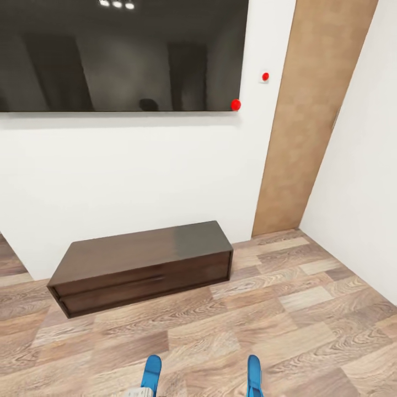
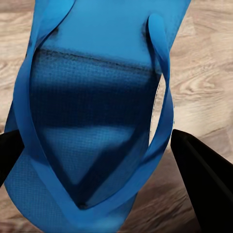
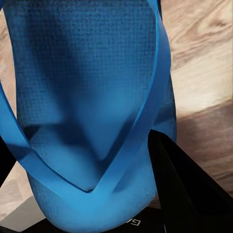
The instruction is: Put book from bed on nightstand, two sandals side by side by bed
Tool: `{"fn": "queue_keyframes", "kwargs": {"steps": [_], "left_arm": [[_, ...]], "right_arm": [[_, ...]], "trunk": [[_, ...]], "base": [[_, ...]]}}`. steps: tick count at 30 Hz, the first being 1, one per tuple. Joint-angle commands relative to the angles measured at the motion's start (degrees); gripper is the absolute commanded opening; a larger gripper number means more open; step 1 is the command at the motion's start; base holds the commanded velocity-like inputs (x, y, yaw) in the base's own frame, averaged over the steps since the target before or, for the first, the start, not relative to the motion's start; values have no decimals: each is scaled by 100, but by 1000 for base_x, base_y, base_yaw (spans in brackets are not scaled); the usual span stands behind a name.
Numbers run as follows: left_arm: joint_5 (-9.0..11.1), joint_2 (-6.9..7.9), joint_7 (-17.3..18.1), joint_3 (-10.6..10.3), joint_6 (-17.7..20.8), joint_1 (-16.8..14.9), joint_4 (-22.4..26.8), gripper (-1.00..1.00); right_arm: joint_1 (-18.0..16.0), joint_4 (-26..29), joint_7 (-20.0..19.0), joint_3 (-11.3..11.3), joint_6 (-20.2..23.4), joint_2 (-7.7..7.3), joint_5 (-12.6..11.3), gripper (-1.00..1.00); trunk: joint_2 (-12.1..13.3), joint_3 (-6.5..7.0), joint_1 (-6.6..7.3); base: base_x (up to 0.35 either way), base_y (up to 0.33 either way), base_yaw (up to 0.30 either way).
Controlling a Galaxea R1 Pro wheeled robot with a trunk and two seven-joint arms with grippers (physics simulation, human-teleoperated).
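Each of my grippers holds one of the two bright blue sandals. In the left wrist view, one sandal (image 2: pixel 97 97) with its thong strap lies between the dark fingers (image 2: pixel 206 182) of my left gripper (image 2: pixel 104 165), which is shut on it. The other sandal (image 3: pixel 87 87) sits the same way in my right gripper (image 3: pixel 94 179), also shut. In the head view both sandals poke up at the bottom edge, left (image 1: pixel 151 374) and right (image 1: pixel 254 375), above the wood floor. The book, the bed and the nightstand are out of view.
A long dark wooden bench (image 1: pixel 143 264) stands against the white wall ahead, under a large black screen (image 1: pixel 116 52). A brown wooden door (image 1: pixel 309 121) is at the right, beside a white side wall (image 1: pixel 364 165). Wood-plank floor (image 1: pixel 286 314) lies between me and the bench.
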State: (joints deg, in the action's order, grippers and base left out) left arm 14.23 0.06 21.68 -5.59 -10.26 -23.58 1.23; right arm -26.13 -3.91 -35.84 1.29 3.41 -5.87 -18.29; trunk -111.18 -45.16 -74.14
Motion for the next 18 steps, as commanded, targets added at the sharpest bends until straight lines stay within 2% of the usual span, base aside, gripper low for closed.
{"fn": "queue_keyframes", "kwargs": {"steps": [1, 18], "left_arm": [[53, 1, 20, -47, -20, -6, -9, -100], [53, 1, 20, -47, -20, -2, -9, -100]], "right_arm": [[-7, -14, -28, 11, 37, -2, -52, -100], [-7, -14, -28, 11, 37, -4, -52, -100]], "trunk": [[-2, -5, 1], [-2, -5, 1]], "base": [[0, 0, 298], [0, 0, 298]]}}
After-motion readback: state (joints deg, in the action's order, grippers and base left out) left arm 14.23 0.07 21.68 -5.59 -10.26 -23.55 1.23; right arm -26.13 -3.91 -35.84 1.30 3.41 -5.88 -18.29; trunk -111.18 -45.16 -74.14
